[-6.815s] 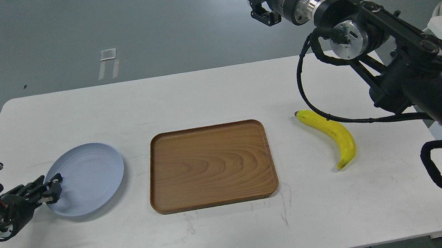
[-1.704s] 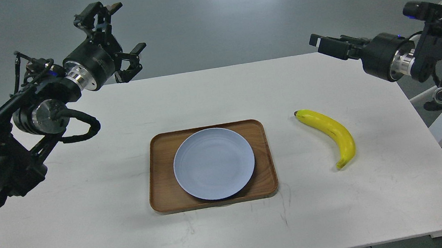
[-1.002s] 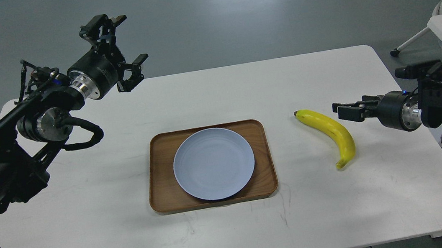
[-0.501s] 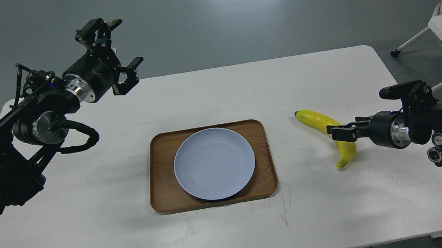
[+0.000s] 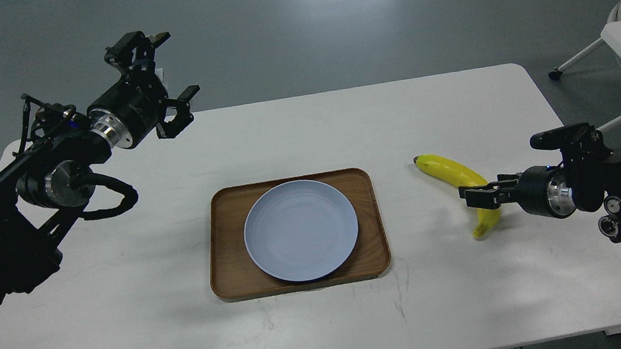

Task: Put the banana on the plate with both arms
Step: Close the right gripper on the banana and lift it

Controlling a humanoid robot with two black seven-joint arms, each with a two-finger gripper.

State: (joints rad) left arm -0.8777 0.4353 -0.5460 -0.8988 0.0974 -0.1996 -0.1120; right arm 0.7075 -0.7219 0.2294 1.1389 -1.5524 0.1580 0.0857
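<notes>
Banana [image 5: 452, 170] on table; right hand [image 5: 480, 197] low across it, grip unclear; left hand [image 5: 160, 80] raised, spread

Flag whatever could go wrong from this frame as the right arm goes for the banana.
1. The right gripper comes in low from the side across the banana near its lower end, not its middle; a grasp there may let the long free end sag or swing.
2. The banana lies flat on the table, so closing fingers may push it instead of catching it.
3. The plate sits loose in the tray; a rough placement could shift it.
</notes>
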